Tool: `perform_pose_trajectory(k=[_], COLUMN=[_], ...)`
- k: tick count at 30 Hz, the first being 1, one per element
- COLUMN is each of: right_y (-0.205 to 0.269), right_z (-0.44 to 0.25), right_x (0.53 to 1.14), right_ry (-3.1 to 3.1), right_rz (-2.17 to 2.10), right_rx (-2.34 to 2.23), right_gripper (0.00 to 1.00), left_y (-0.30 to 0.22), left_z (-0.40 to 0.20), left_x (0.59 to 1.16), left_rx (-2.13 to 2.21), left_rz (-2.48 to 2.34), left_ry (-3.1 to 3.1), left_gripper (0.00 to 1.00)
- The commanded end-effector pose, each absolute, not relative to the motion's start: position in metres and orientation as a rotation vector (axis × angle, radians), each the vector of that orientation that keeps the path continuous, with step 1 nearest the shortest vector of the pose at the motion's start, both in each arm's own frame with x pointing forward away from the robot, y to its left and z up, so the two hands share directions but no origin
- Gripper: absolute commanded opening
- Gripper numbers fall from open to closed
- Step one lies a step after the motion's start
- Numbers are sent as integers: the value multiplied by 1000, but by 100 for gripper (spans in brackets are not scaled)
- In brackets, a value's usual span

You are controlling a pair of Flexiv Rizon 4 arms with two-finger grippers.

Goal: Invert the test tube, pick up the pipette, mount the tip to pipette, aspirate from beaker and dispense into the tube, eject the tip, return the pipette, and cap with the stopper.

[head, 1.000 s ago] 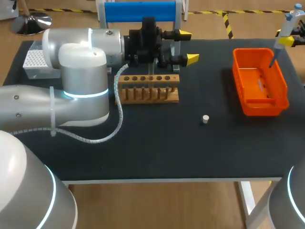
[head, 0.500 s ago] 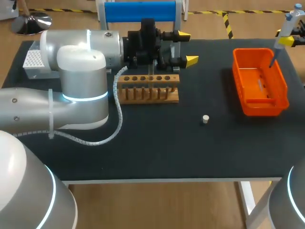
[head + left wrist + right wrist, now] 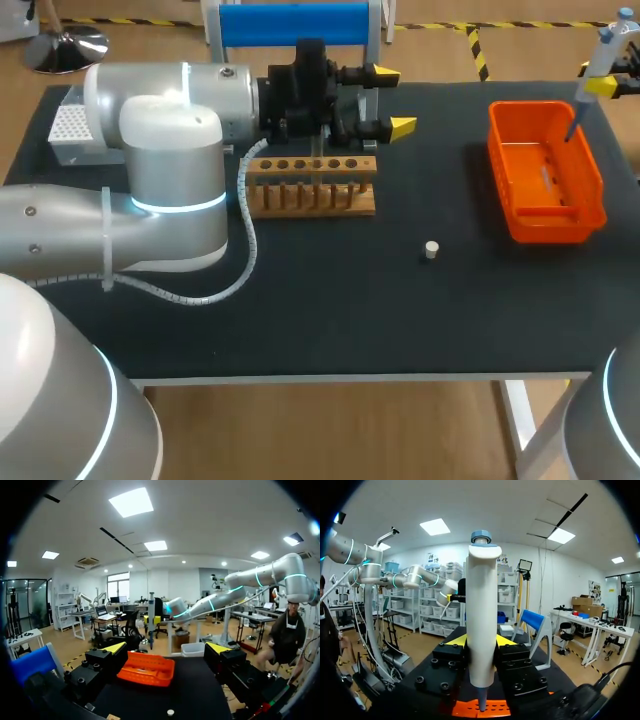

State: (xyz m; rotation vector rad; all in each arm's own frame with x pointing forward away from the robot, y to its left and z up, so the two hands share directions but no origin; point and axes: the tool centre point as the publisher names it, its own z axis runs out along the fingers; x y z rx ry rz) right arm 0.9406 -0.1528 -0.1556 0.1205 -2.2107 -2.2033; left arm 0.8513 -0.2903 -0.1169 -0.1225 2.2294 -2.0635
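The left arm (image 3: 160, 190) has eased slightly leftward since a second ago; nothing else shifts. In the head view, the left gripper (image 3: 393, 98) gapes empty beyond the wooden rack (image 3: 312, 190). The stopper (image 3: 431, 249) lies mid-table, and the right gripper (image 3: 603, 86) clasps the pipette (image 3: 598, 50) over the orange bin (image 3: 548, 228). In the left wrist view, the fingers stand apart, with the bin ahead. In the right wrist view, both fingers clamp the upright pipette.

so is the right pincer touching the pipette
Touching. The right wrist view shows the right pincer clamping the pipette from both sides.
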Motion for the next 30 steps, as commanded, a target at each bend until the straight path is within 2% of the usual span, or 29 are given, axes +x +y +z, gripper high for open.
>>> perform_pose_trajectory(k=[1, 30], right_y=[-142, -20], right_z=[-152, -166], right_x=[933, 856], right_ry=[-2220, -2244], right_rz=[-2189, -2219], right_rx=[124, 123], right_gripper=[0, 0], left_y=[-290, -290], left_z=[-117, -117], left_x=[851, 851], left_rx=[-125, -125], left_rz=[-2063, -2063], left_ry=[2229, 2229], left_gripper=[100, 100])
